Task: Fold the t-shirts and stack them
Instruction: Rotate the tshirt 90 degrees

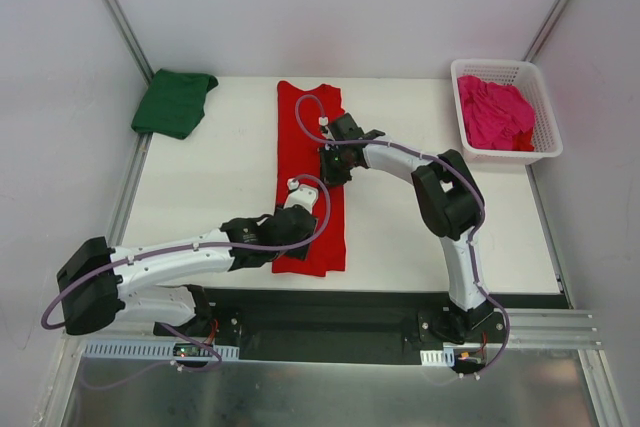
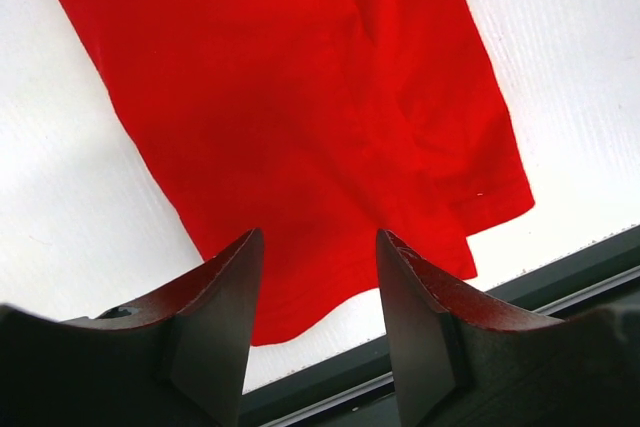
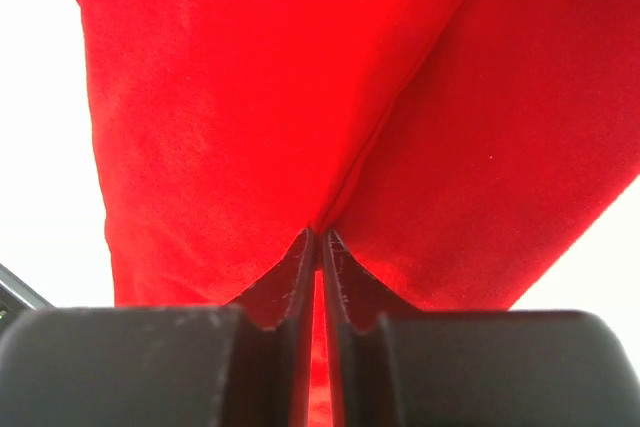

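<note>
The bright red t-shirt [image 1: 300, 137] lies folded into a long strip down the middle of the table. My right gripper [image 1: 329, 173] is over its right edge about halfway along, shut on a pinched ridge of red cloth [image 3: 250, 97]; the jaws [image 3: 320, 235] meet on the fabric. My left gripper [image 1: 297, 235] hovers open over the strip's near end, with nothing between its fingers [image 2: 320, 242] and the red hem [image 2: 330, 197] below. The dark green t-shirt [image 1: 175, 102] sits folded at the back left. The magenta pink t-shirt [image 1: 497, 112] lies bunched in the basket.
The white lattice basket [image 1: 508, 155] stands at the back right corner of the table. The table's dark near edge [image 2: 560, 267] runs just beyond the red hem. White enclosure walls close in the back and both sides.
</note>
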`<state>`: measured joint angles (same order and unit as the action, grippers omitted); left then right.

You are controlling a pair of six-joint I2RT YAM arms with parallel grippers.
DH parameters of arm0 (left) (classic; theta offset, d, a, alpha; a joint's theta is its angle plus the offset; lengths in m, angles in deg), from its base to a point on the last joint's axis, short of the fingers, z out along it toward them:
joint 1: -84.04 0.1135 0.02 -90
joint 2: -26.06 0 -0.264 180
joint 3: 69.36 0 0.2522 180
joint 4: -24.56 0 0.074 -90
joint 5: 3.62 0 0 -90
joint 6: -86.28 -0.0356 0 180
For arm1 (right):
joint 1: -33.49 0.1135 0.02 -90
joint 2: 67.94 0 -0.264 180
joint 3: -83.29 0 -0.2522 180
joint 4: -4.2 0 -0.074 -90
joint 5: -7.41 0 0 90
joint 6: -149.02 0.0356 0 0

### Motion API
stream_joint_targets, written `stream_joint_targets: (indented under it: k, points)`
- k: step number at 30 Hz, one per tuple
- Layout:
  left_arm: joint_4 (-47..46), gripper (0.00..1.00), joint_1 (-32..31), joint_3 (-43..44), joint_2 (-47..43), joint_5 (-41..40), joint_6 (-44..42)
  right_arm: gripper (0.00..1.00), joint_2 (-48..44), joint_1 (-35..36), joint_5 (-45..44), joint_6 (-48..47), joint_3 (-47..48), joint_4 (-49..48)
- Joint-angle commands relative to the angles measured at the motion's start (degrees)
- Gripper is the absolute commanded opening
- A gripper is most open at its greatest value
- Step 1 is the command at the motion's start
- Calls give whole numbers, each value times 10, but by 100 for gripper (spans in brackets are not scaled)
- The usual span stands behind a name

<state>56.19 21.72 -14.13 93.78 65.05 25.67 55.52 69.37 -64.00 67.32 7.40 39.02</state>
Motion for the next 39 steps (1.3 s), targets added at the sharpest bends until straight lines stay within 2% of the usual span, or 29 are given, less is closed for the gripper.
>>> stream_joint_targets:
  k: [1,5,9,20,29,32,33,34,37,39]
  points:
    - [9,50,-8,31,28,-11,-8,3,-1,2,13,-5,19,-13]
    - [9,56,-14,62,69,-15,-19,2,-1,3,12,-6,19,-13]
    - [9,57,-38,88,108,-29,-27,2,-2,2,9,-7,15,-12]
    - [13,56,-74,115,195,-62,-18,2,-1,2,10,-8,14,-13]
    - [22,55,-84,112,227,-66,-2,2,-1,2,10,-6,13,-13]
    - [23,46,-87,112,232,-66,1,2,-1,2,10,-7,14,-13]
    - [23,33,-86,111,232,-65,3,2,-1,2,11,-7,14,-13]
    - [23,25,-86,113,233,-65,3,1,-2,2,11,-7,14,-13]
    - [23,7,-88,113,235,-62,4,2,-2,2,9,-6,14,-13]
    - [23,5,-89,113,235,-63,4,2,-2,2,9,-6,14,-12]
